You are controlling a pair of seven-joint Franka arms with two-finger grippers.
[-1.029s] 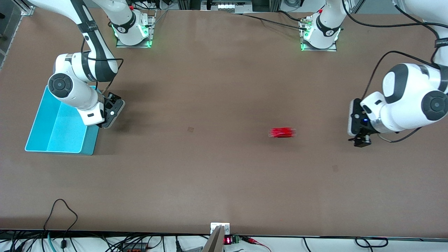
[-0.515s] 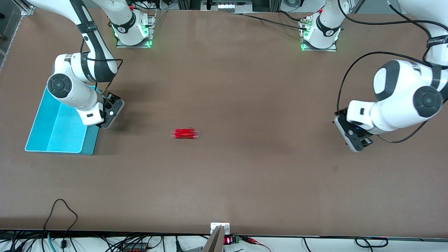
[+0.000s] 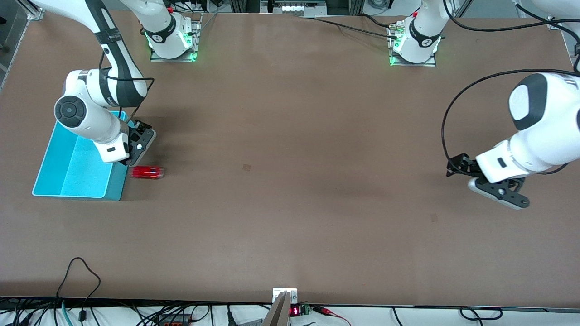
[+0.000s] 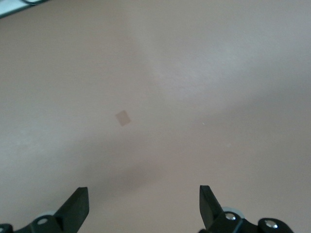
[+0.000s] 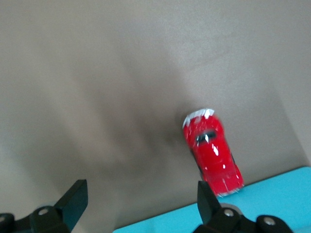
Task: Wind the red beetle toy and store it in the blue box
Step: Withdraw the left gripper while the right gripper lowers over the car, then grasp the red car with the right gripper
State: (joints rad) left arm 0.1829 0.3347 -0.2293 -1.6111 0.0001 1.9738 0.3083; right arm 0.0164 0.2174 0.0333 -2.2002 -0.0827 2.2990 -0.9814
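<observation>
My left fingers [image 3: 498, 192] hang spread and empty over bare table [image 3: 290, 203] at the left arm's end. The red toy car [image 3: 147, 172] sits on the table just beside the blue box [image 3: 74, 174], at the wall facing the middle of the table. My right fingers [image 3: 136, 151] hover spread above the car by the box's edge, pinching nothing.

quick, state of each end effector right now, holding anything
Left end effector: open, empty, over bare table.
Right end effector: open, empty, above the red beetle toy beside the blue box.
</observation>
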